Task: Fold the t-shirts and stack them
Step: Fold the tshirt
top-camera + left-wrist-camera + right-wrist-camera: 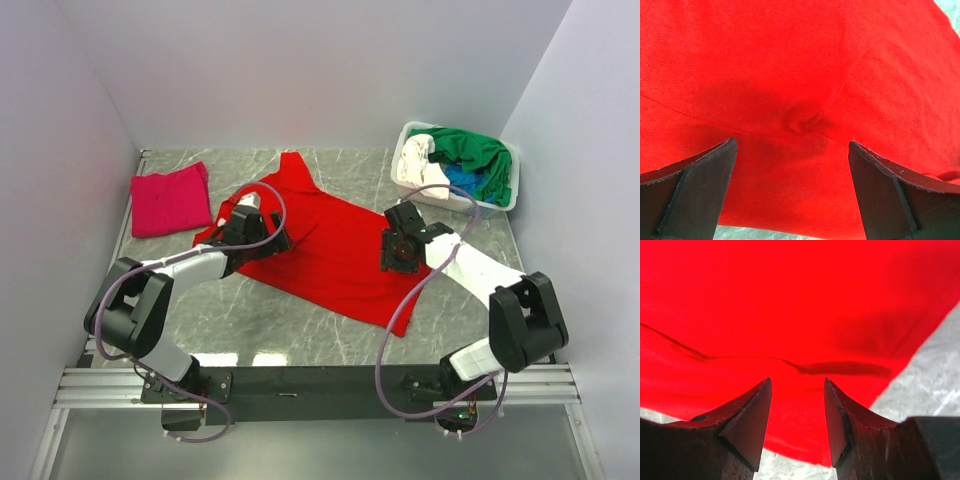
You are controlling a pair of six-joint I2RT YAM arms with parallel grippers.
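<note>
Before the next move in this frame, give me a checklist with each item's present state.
1. Red shirt spread on the table: ok, with a small pucker under the left pincer.
2. Left pincer open over the cloth: ok.
3. Right pincer open near the shirt's edge: ok.
4. Cloth gripped by either pincer: not ok, neither holds any.
5. Pink shirt folded at the far left: ok.
6. Pincers touching the cloth: cannot tell.

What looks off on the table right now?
The red t-shirt lies diagonal and unfolded, with a small pucker in the cloth under the open left claw. Nothing looks torn or spilled.
</note>
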